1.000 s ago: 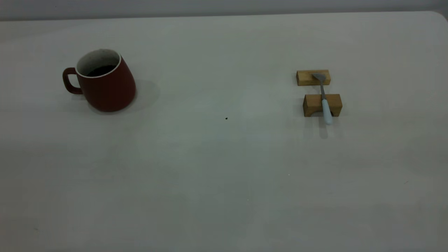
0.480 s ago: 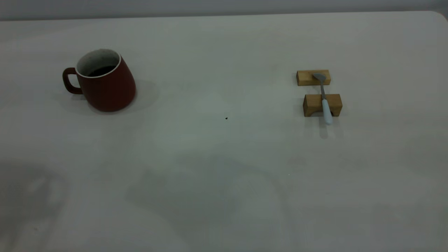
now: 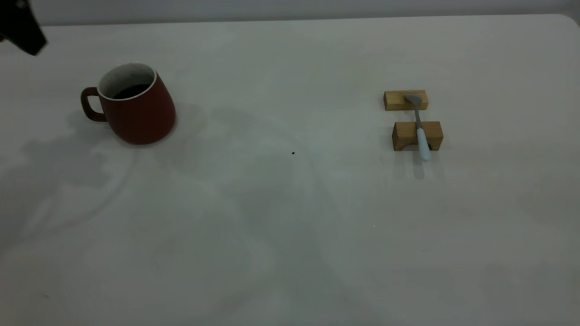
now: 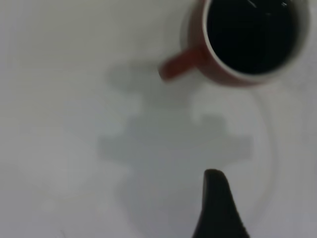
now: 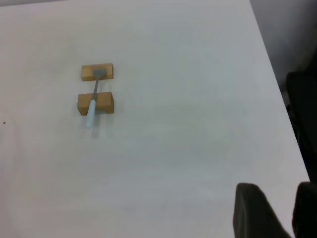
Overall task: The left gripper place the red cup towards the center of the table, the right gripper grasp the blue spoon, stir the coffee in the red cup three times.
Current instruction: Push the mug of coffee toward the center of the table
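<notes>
Off-white table (image 3: 290,235), grey wall strip behind. I see the red cup (image 3: 136,106) upright on its left side, handle pointing outward, coffee (image 4: 250,34) inside, nothing around it. Blue spoon (image 3: 422,140) lies well apart on the right across two wooden blocks (image 3: 417,135), bowl on the far block. Left gripper (image 3: 20,25) hangs above the far-left corner; right gripper (image 5: 275,210) sits near the right edge. The left jaws are open, the right part open.

A dark red cup (image 3: 136,106) of coffee (image 3: 131,91) stands upright far left on the bench (image 3: 290,226). The blue spoon (image 3: 420,129) lies across two wooden blocks (image 3: 416,135), right.
</notes>
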You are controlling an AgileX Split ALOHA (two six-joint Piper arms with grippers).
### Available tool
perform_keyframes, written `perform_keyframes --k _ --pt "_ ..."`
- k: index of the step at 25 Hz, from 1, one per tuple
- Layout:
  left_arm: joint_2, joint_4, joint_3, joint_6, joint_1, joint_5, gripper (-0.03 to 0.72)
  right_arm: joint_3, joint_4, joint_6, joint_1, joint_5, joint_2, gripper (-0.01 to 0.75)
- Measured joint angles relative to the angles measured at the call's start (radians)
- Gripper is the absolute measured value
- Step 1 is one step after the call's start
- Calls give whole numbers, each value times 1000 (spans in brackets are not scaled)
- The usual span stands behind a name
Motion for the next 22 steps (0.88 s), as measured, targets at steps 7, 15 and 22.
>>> perform_keyframes --k 7,15,22 --pt "233 0 -205 388 0 33 556 0 0 0 0 0 0 237" --pt "364 2 -312 600 0 120 524 0 0 0 0 0 0 237" --pt "425 10 -317 713 0 95 523 0 0 0 0 0 0 237"
